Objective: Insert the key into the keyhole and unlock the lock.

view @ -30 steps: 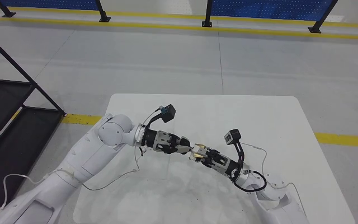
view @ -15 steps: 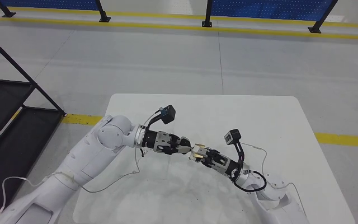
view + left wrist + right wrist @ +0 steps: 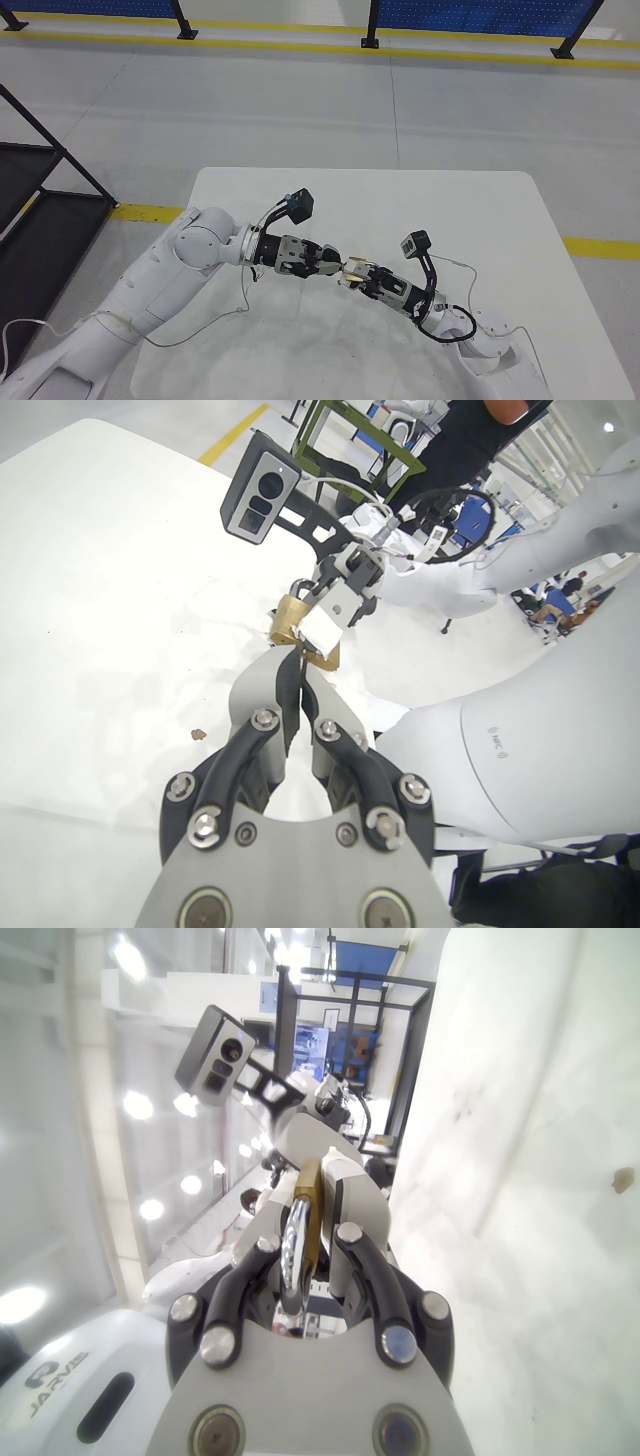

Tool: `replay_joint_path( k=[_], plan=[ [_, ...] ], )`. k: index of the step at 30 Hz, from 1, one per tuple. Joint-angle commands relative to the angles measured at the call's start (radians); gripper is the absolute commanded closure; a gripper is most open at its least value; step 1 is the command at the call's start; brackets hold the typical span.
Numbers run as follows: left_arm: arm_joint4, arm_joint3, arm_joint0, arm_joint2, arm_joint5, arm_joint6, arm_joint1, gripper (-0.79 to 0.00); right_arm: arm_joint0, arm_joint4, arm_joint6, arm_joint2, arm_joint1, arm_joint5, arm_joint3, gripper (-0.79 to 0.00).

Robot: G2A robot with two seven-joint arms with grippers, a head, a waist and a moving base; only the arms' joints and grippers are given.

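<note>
A brass padlock point(image 3: 290, 620) with a silver shackle point(image 3: 295, 1238) hangs above the middle of the white table point(image 3: 470, 210). My right gripper point(image 3: 312, 1178) is shut on its body, one white-taped finger lying across its face. In the left wrist view my left gripper point(image 3: 301, 660) is shut on a thin dark key point(image 3: 303, 657), whose tip meets the bottom face of the lock. The key's blade is hidden at the lock. In the top view the two grippers meet tip to tip at the padlock point(image 3: 352, 267).
A small brown speck point(image 3: 198, 734) lies on the table near the left gripper. A black shelf frame point(image 3: 40, 190) stands off the table's left side. The table surface around the arms is bare.
The left arm's shoulder and elbow have shifted slightly. Both grippers and the padlock stay in the same spot.
</note>
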Motion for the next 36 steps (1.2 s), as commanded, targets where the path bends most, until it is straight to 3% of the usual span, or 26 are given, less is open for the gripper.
replay_joint_path(
  k=[1, 36],
  plan=[
    [0.016, -0.004, 0.003, -0.001, -0.005, 0.005, 0.000, 0.000, 0.000, 0.000, 0.000, 0.000, 0.000, 0.000, 0.000, 0.000],
    [0.146, -0.068, 0.045, -0.041, -0.015, 0.080, 0.007, 0.000, 0.000, 0.000, 0.000, 0.000, 0.000, 0.000, 0.000, 0.000]
  ],
)
